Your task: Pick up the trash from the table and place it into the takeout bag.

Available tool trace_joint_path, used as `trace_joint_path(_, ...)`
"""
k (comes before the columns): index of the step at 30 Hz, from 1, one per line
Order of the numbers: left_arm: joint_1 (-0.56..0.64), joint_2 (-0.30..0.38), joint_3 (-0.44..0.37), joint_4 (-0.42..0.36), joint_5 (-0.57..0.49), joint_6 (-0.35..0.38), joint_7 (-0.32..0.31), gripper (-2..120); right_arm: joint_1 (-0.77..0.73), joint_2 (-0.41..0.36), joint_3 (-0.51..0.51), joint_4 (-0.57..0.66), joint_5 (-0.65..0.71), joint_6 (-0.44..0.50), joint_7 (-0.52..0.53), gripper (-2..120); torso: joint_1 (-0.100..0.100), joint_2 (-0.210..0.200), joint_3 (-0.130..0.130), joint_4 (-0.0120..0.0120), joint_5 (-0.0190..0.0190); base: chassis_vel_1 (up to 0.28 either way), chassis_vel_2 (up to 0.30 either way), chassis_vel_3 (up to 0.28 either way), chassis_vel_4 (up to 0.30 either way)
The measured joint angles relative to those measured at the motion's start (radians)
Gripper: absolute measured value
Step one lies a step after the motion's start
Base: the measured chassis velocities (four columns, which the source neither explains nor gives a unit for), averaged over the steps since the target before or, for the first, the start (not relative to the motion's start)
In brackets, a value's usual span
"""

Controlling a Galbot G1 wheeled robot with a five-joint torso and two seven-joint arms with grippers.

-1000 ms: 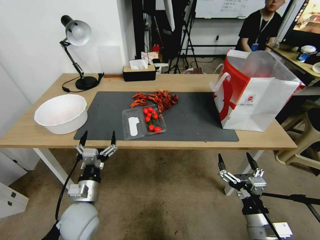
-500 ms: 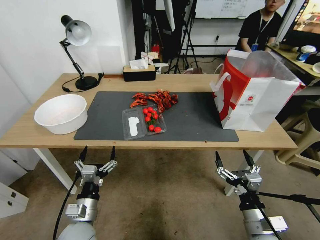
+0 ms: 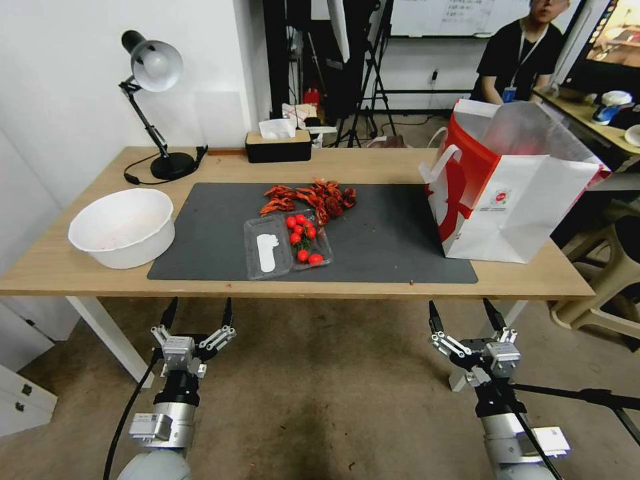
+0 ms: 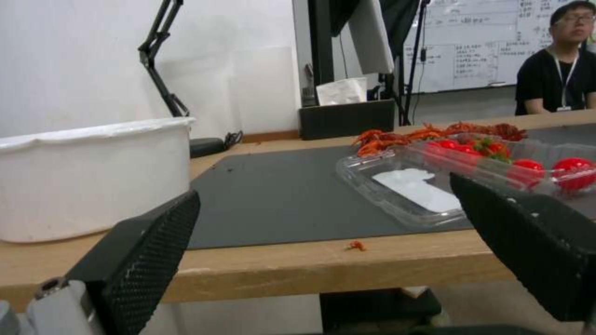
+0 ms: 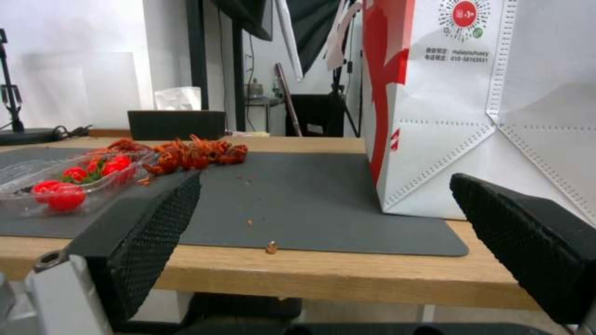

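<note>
The takeout bag (image 3: 527,213) stands upright on the right end of the table (image 3: 373,163), white with red side panels; in the right wrist view the takeout bag (image 5: 447,116) rises at the mat's right edge. The trash is on the mat; the bag's walls hide its inside. My left gripper (image 3: 200,305) hangs open below the table's front edge, left of centre. My right gripper (image 3: 460,308) is open too, below the front edge near the bag. Nothing sits between either pair of fingers.
On the dark grey mat (image 3: 393,247) lie a pile of red crayfish shells (image 3: 310,197) and an open clear clamshell of cherry tomatoes (image 3: 287,245). A white bowl (image 3: 121,227) sits at the left, with a desk lamp (image 3: 155,73) and a tissue box (image 3: 278,145) behind.
My left gripper has dropped down and back from the table's front edge. My right gripper has shifted slightly to the left. Both stay open.
</note>
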Motion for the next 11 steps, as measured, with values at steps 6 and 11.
trace_joint_path(6, -0.001, 0.000, 0.001, 0.000, 0.000, 0.000, 0.000, 100, 0.000, 0.000, 0.000, 0.000, 0.000, 0.000, 0.000, 100, 0.000, 0.000, 0.000, 0.0000, 0.0000, 0.000, 0.000, 0.000, 0.000)
trace_joint_path(11, -0.001, 0.001, 0.001, 0.000, 0.000, 0.000, 0.000, 100, -0.001, 0.000, 0.001, 0.000, 0.000, 0.001, 0.000, 100, 0.000, 0.000, 0.000, 0.0000, 0.0000, 0.000, 0.000, 0.000, 0.000)
